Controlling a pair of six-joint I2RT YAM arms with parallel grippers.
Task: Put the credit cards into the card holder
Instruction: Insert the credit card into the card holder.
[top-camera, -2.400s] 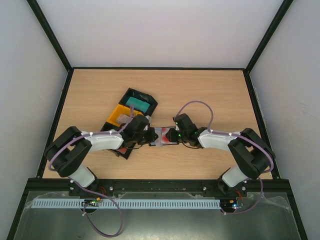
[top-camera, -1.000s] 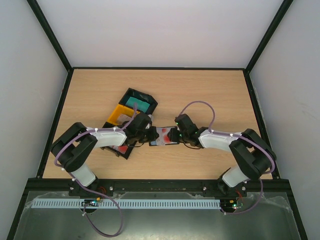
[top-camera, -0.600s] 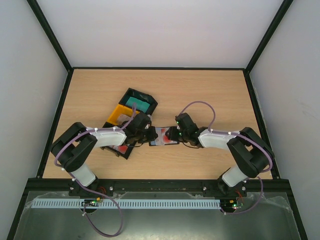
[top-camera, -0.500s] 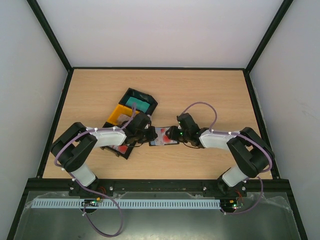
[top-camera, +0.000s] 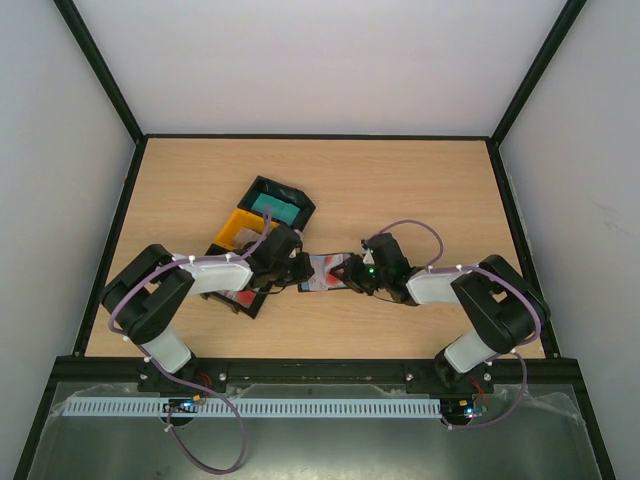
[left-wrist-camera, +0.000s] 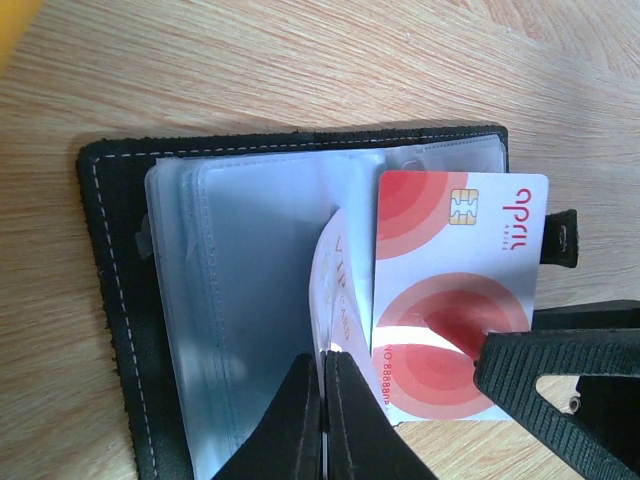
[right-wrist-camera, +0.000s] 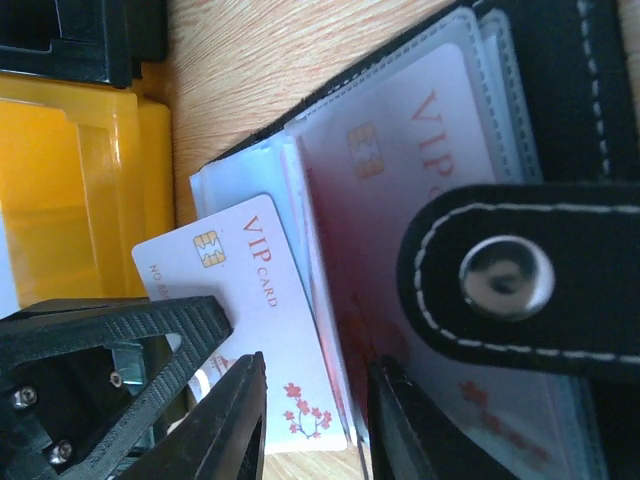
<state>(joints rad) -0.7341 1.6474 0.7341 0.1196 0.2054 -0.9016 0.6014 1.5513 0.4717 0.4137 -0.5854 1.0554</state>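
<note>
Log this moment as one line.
step: loading card holder | left gripper: shut on pale VIP card | right gripper: jaws apart over holder | red-and-white card: lying on open holder

One holder (left-wrist-camera: 105, 300), two red cards (left-wrist-camera: 450, 300), two pale cards (loose pale card (right-wrist-camera: 265, 290), sleeved pale card (right-wrist-camera: 400, 150)), one teal stack (top-camera: 276, 209), two black trays (upper tray (top-camera: 265, 184), lower tray (top-camera: 245, 303)), one yellow tray (top-camera: 238, 231).

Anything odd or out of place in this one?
Yes: the pale VIP card, pinched by the left gripper, bows over the card holder; the red-and-white card looks loose, overhanging its edge.
</note>
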